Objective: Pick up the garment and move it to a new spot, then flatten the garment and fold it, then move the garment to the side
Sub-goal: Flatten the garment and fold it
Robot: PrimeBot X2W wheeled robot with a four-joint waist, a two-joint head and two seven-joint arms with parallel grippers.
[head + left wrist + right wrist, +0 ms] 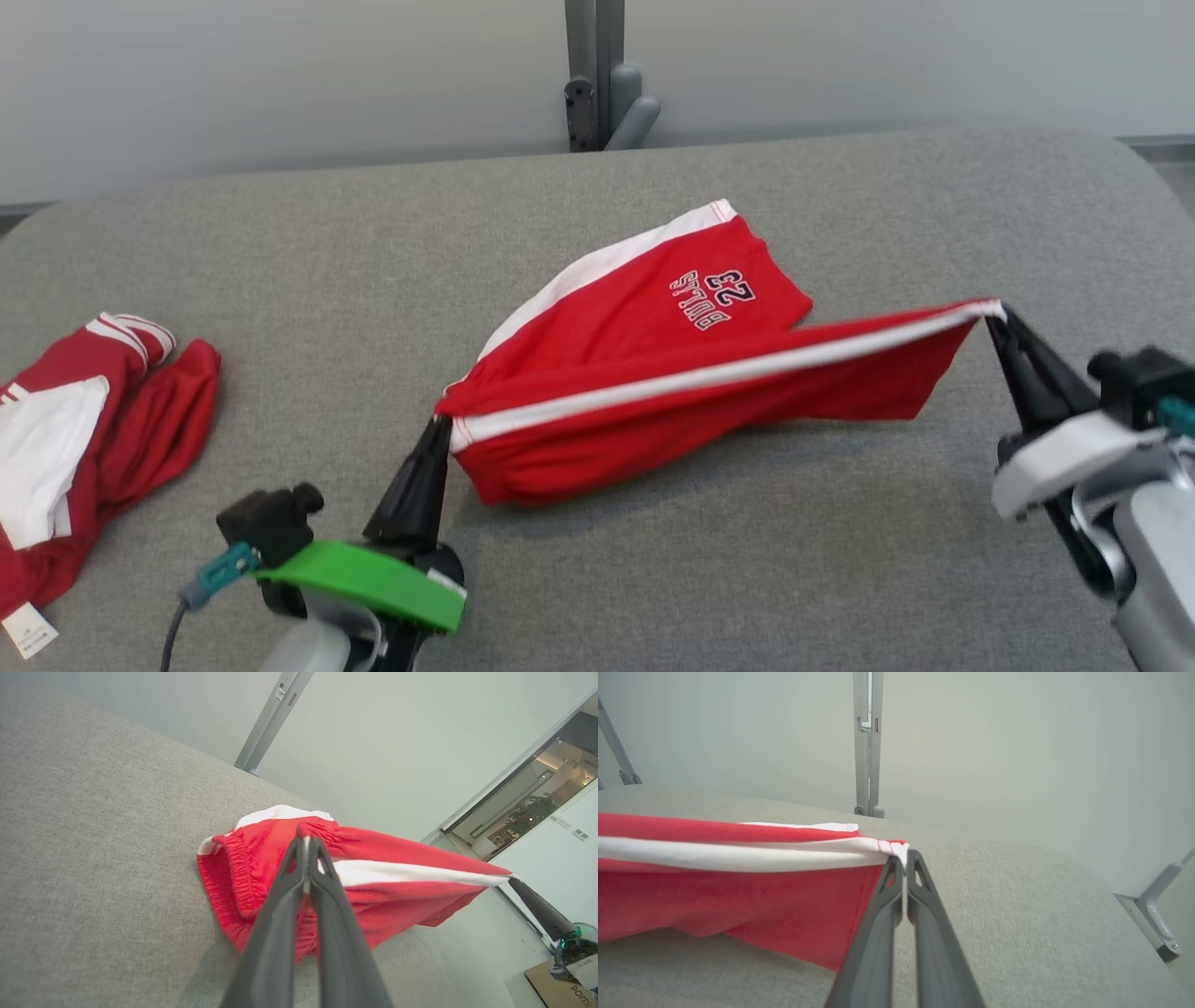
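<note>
The garment (653, 373) is a pair of red shorts with white side stripes and dark lettering, stretched across the middle of the grey table (653, 579). My left gripper (439, 425) is shut on its elastic waistband corner (306, 840). At the right, my right gripper (994, 313) is shut on a leg hem corner (901, 851), held a little above the table. The near edge hangs taut between both grippers while the far leg rests on the table. In the left wrist view the right gripper (514, 879) shows at the cloth's far tip.
Another red and white garment (84, 439) lies crumpled at the table's left edge. A grey metal post (597, 75) stands behind the table's far edge against a pale wall. Open grey surface lies in front of and behind the shorts.
</note>
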